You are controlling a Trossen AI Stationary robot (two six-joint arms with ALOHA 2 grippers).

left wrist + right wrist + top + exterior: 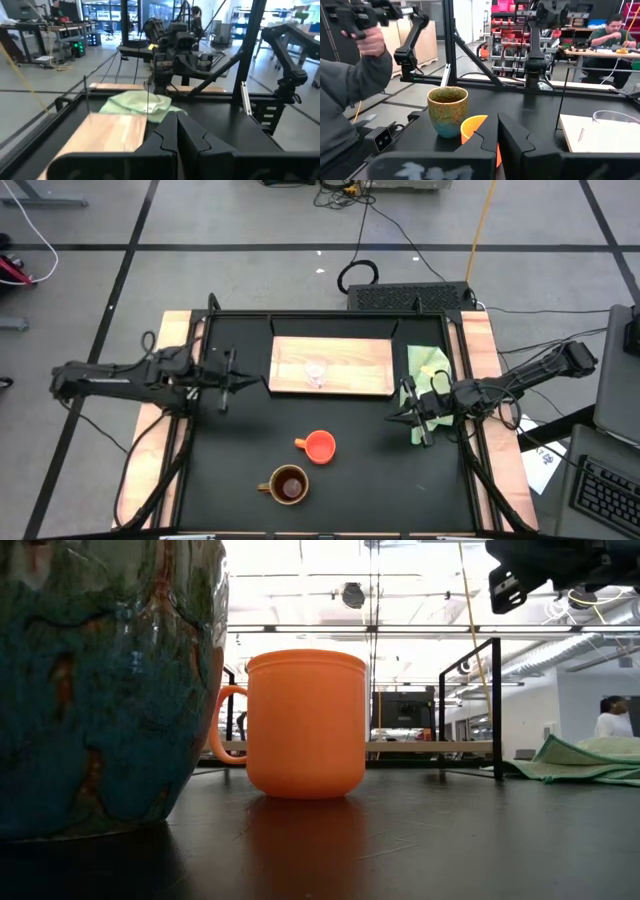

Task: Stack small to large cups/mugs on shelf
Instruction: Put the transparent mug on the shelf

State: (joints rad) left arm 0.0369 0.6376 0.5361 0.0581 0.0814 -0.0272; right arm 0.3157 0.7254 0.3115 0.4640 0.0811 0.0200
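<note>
a: nearest the table's front edge?
b: the brown mug (288,485), upright, handle to the left in the high view. looms huge at the left of the low view (105,690), glaze mottled blue-green and brown.

a: next, going from the mug toward the shelf?
b: the orange cup (319,446), just beyond the mug and a little to its right, near but apart. upright too, handle pointing left (305,723). seen past the right arm's fingers, partly hidden behind them, beside the mug (447,111).

a: and level with the shelf's front edge?
b: both grippers, one off each end. left gripper (262,382) just off the shelf's left end, fingers pressed together, holding nothing (176,131). right gripper (396,418) off the shelf's front right corner, clenched and empty as well (498,131). neither touching a cup.

a: the shelf itself?
b: light-wood board (333,366) lying flat at the back middle of the black table (230,450). small clear glass cup (317,371) standing on it, near its middle, faint from above; rim showing at the edge of the right wrist view (616,116).

a: right of the shelf?
b: light green cloth (428,360), crumpled, lying just beside the shelf's right end (137,105).

a: farther off?
b: a person (612,30) seated at a bench behind the table, and a grey sleeve (350,80) close in at the side.
</note>
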